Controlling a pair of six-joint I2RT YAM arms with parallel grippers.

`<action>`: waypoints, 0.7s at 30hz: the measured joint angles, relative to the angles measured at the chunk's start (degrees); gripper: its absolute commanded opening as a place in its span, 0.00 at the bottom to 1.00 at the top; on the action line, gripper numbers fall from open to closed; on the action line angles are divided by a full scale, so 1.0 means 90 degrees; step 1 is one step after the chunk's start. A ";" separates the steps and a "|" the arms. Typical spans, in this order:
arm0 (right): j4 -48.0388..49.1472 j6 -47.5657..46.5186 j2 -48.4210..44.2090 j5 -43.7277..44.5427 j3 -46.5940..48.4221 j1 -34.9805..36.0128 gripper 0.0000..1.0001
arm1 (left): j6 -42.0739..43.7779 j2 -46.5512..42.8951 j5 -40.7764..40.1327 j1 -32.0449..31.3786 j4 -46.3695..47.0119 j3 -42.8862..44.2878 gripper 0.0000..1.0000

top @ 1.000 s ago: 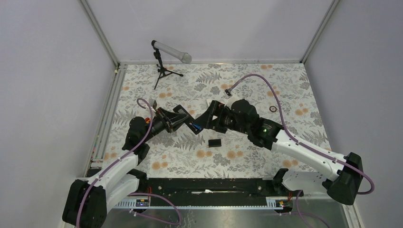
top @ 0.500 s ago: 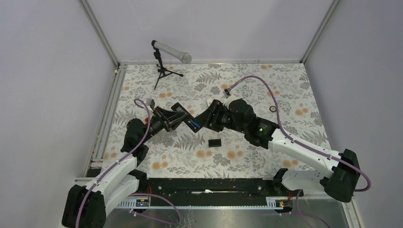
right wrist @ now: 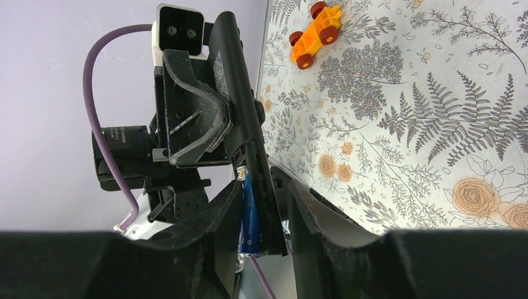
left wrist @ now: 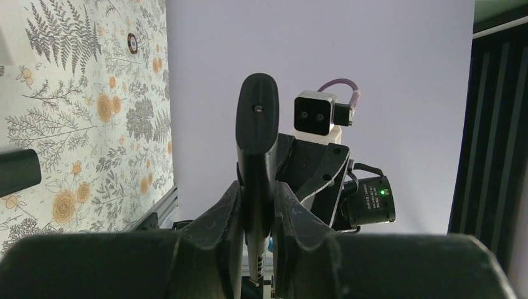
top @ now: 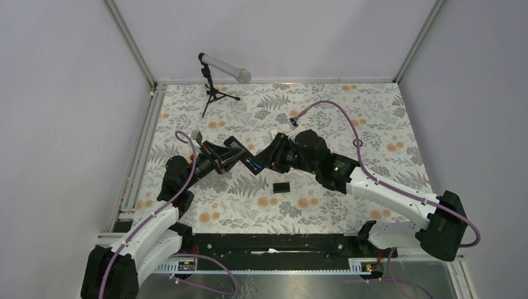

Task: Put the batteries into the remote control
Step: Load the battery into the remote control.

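- Black and slim, the remote control [left wrist: 256, 143] hangs in the air between the two arms, clear of the flowered desk [top: 330, 112], so each arm can reach its own end.
- The left gripper [left wrist: 257, 198] is nipped tight across the remote's thin body and grips it edge-on near one end. I take it to be acting as a vice, keeping the open compartment turned toward the other arm.
- The right gripper [right wrist: 264, 199] straddles the opposite end, its jaws narrowed but, as far as I can see, not clamped. One finger lies against the battery side, and a sliver of daylight shows between the other finger and the remote's back.
- A blue battery [right wrist: 249, 215] lies lengthwise in the compartment, right between those fingers. I cannot tell whether it is fully seated.
- My guess is that the fingers sit either side so that a squeeze across the remote would press the battery home against the left arm's hold.
- A small black rectangular piece [top: 281, 187] lies flat on the desk just below the meeting grippers. It is probably the compartment cover, kept within reach for closing up.
- An orange toy car [right wrist: 314, 28] sits well apart on the desk and plays no part here.
- I see no other batteries from here.
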 measured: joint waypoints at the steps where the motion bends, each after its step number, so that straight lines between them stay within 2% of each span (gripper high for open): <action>1: 0.0015 0.0007 0.0019 -0.0005 0.0000 0.0000 0.41 | 0.0000 -0.0010 -0.0002 0.0000 -0.0034 0.0000 0.00; 6: 0.0168 0.0073 0.0172 -0.0073 -0.0019 0.0000 0.60 | -0.0056 -0.0034 0.0000 0.0010 -0.0090 0.0015 0.00; 10: 0.0364 0.0160 0.0199 -0.0083 -0.0155 0.0000 0.66 | -0.0053 -0.0034 -0.0002 0.0010 -0.0126 0.0090 0.00; 14: 0.0508 0.0219 0.0117 -0.0073 -0.0321 0.0000 0.83 | -0.0058 -0.0032 -0.0012 0.0010 -0.0129 0.0097 0.00; 21: 0.0724 0.0155 -0.0236 -0.0083 -0.0476 -0.0002 0.88 | -0.0078 0.0041 -0.0024 0.0036 -0.0036 0.0097 0.00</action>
